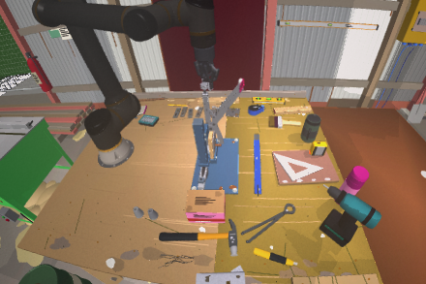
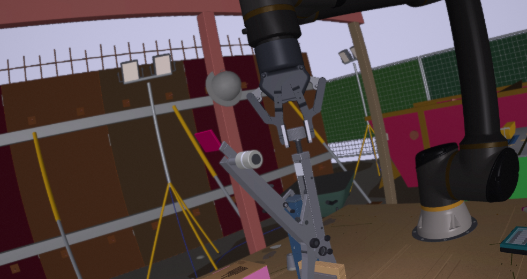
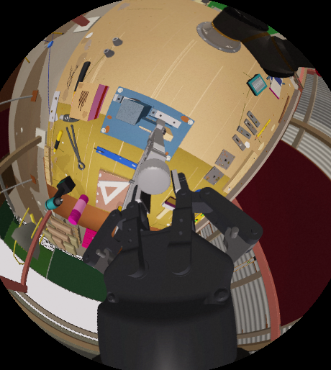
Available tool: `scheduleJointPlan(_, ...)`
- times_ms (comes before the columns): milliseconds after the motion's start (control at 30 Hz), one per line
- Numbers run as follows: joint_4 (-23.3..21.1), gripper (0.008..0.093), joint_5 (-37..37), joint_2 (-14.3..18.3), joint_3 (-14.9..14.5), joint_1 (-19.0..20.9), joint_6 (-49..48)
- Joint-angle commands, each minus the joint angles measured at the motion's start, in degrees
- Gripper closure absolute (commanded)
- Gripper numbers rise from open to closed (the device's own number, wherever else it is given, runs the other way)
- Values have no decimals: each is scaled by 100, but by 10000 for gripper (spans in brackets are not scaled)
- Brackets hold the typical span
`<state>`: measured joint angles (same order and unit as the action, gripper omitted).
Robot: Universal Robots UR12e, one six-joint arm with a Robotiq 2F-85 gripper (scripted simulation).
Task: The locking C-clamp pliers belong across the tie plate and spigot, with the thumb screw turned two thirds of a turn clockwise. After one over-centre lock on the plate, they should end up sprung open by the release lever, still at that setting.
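The locking C-clamp pliers [image 1: 213, 124] stand upright on the blue tie plate [image 1: 219, 164], jaws down at the blue block and wooden piece. The knurled thumb screw [image 2: 297, 133] tops the fixed handle. My gripper [image 2: 296, 136] comes straight down on it, and its two finger pads sit on either side of the knob. The moving handle [image 2: 258, 188] swings out to the side, open, with a white roller [image 2: 250, 159] and a pink-tipped release lever [image 2: 208, 140] at its end. From the wrist camera the screw's round head [image 3: 154, 176] lies between my fingers.
A cardboard and pink box [image 1: 205, 205] sits in front of the tie plate. A blue bar [image 1: 257, 163], set square [image 1: 300, 166], pincers [image 1: 268, 223] and drill [image 1: 353, 211] lie to the right, the hammer in front of the box. My arm's base [image 1: 115, 150] stands left.
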<state>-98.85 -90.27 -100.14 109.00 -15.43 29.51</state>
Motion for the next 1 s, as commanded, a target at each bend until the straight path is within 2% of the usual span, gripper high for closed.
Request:
scheduleJointPlan(0, -1, 934, 27, -4, -6, 10, 168)
scheduleJointPlan(967, -1, 934, 27, -4, -6, 10, 5327)
